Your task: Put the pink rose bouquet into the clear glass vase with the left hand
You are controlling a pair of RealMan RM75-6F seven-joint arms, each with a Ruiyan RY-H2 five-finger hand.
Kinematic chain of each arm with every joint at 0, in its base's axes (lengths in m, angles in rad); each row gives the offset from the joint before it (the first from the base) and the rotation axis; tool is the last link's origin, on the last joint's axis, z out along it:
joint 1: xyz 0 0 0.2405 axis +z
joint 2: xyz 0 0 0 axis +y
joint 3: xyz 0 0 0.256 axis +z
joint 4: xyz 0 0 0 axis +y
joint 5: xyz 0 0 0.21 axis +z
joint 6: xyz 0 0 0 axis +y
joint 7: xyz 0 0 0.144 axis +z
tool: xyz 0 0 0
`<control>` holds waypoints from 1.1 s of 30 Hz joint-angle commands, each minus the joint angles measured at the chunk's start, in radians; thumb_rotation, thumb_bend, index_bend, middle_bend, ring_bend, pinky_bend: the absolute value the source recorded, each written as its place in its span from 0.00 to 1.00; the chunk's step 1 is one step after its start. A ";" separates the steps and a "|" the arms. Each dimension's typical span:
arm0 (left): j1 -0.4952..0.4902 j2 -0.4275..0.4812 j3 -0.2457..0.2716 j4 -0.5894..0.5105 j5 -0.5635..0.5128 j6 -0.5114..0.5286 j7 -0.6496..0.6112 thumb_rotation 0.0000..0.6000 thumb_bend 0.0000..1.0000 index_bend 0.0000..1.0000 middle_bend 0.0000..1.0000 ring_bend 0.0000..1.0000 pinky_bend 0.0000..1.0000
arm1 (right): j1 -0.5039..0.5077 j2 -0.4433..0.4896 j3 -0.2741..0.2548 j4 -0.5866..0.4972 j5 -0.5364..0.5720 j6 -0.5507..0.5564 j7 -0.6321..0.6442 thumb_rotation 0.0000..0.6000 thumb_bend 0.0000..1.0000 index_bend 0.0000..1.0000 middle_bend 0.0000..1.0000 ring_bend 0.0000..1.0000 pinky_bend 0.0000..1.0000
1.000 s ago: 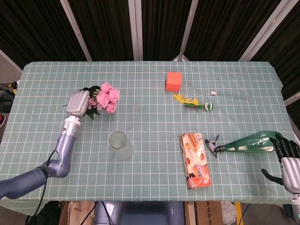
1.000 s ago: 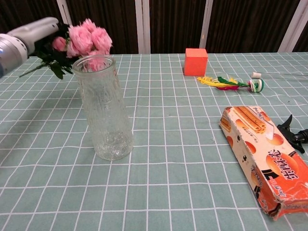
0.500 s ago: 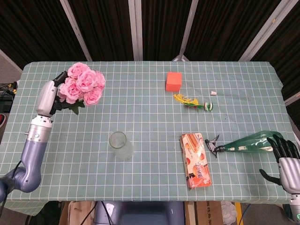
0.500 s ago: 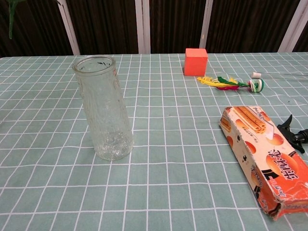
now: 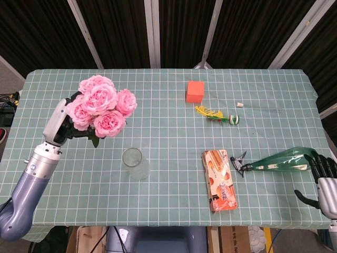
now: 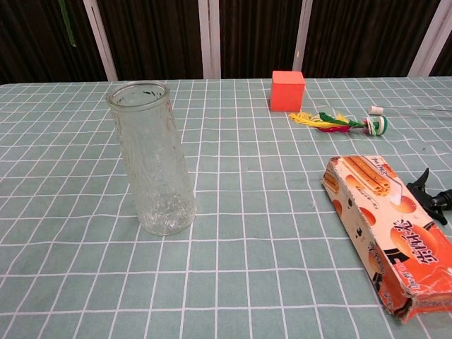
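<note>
My left hand (image 5: 59,126) holds the pink rose bouquet (image 5: 101,107) raised high over the table's left side, blooms facing up toward the head camera. Only a thin green stem tip (image 6: 67,25) shows at the chest view's top left. The clear glass vase (image 5: 135,164) (image 6: 153,167) stands upright and empty on the cloth, to the right of and nearer than the bouquet. My right hand (image 5: 325,179) hovers at the table's right edge with fingers spread, above the end of a green spray bottle (image 5: 274,162).
A snack box (image 5: 220,180) (image 6: 392,229) lies right of the vase. An orange cube (image 5: 195,91) (image 6: 287,90), a yellow-green feather toy (image 5: 217,116) (image 6: 335,121) and a small white cap (image 5: 239,104) sit further back. The bottle's black trigger (image 6: 431,195) shows at the chest view's right.
My left hand lifted the bouquet out of the chest view, then carried it higher and rightward toward the vase. The right hand stayed put.
</note>
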 commanded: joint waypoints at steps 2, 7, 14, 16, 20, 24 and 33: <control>-0.006 0.040 -0.007 -0.085 0.026 -0.006 0.011 1.00 0.48 0.28 0.35 0.31 0.39 | 0.001 -0.003 0.001 0.003 0.001 -0.001 0.000 1.00 0.21 0.11 0.05 0.03 0.00; -0.020 0.054 -0.013 -0.156 0.013 -0.010 0.025 1.00 0.48 0.28 0.35 0.31 0.39 | 0.001 -0.004 0.003 0.006 0.001 0.000 0.005 1.00 0.21 0.11 0.05 0.03 0.00; -0.030 0.063 0.001 -0.196 0.010 -0.030 -0.003 1.00 0.48 0.28 0.34 0.31 0.39 | 0.003 -0.006 0.001 0.007 -0.004 -0.002 0.000 1.00 0.21 0.11 0.05 0.03 0.00; -0.032 0.069 0.005 -0.203 0.010 -0.040 -0.022 1.00 0.48 0.28 0.34 0.31 0.39 | 0.003 -0.006 0.002 0.006 -0.001 -0.002 0.000 1.00 0.21 0.11 0.05 0.03 0.00; -0.035 0.075 0.018 -0.203 0.021 -0.052 -0.032 1.00 0.48 0.28 0.34 0.31 0.39 | 0.004 -0.006 0.002 0.006 0.000 -0.005 -0.001 1.00 0.21 0.11 0.05 0.03 0.00; -0.040 0.066 0.035 -0.206 0.023 -0.069 -0.062 1.00 0.48 0.28 0.34 0.31 0.39 | 0.003 -0.006 0.001 0.005 -0.004 -0.001 -0.001 1.00 0.21 0.11 0.05 0.03 0.00; -0.049 0.053 0.073 -0.184 0.049 -0.087 -0.062 1.00 0.48 0.27 0.34 0.31 0.39 | 0.001 -0.005 0.004 0.012 -0.002 0.005 0.011 1.00 0.21 0.11 0.05 0.03 0.00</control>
